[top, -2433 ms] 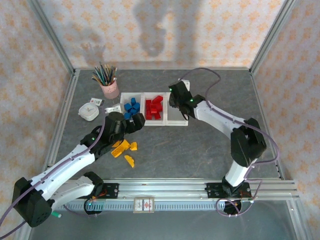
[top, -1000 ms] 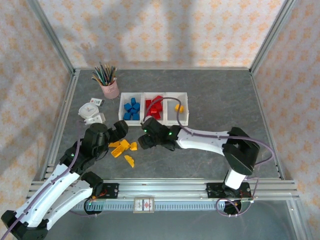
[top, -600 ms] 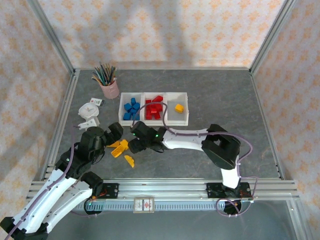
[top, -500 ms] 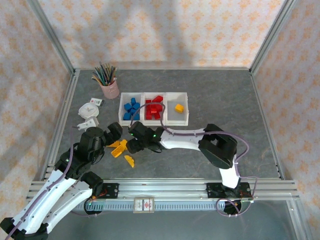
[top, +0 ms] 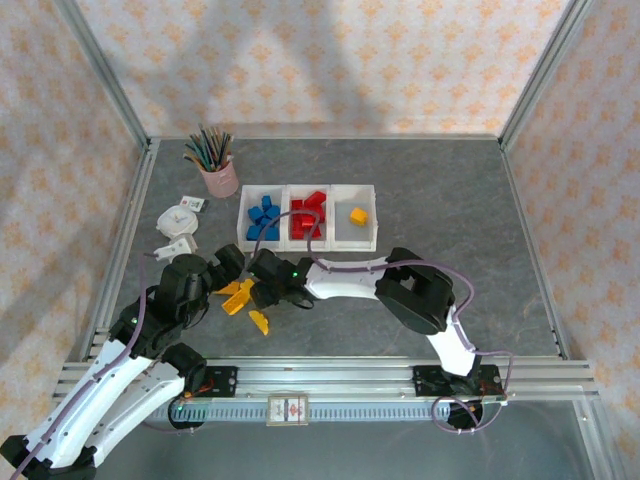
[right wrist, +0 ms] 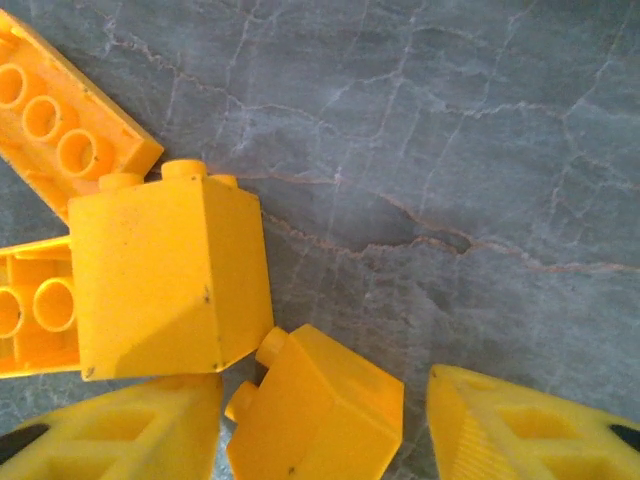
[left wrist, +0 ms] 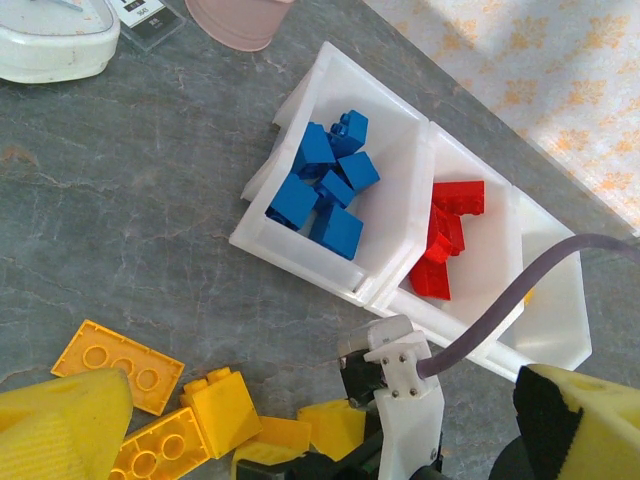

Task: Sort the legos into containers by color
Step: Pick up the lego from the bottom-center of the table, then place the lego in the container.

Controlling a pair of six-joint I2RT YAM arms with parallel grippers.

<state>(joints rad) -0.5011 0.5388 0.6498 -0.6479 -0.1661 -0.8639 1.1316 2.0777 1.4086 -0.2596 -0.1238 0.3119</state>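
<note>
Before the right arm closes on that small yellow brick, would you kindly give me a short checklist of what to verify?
1. The right gripper is open: ok, jaws apart.
2. The small yellow brick lies between its jaws: ok, judged from the right wrist view.
3. Clearance from neighbours: not ok, a larger yellow brick lies right against it, next to one jaw.
4. Room in the yellow bin: ok, it holds just one yellow brick.
5. The left gripper is out of the way: cannot tell, it hangs open close beside the right gripper.
</note>
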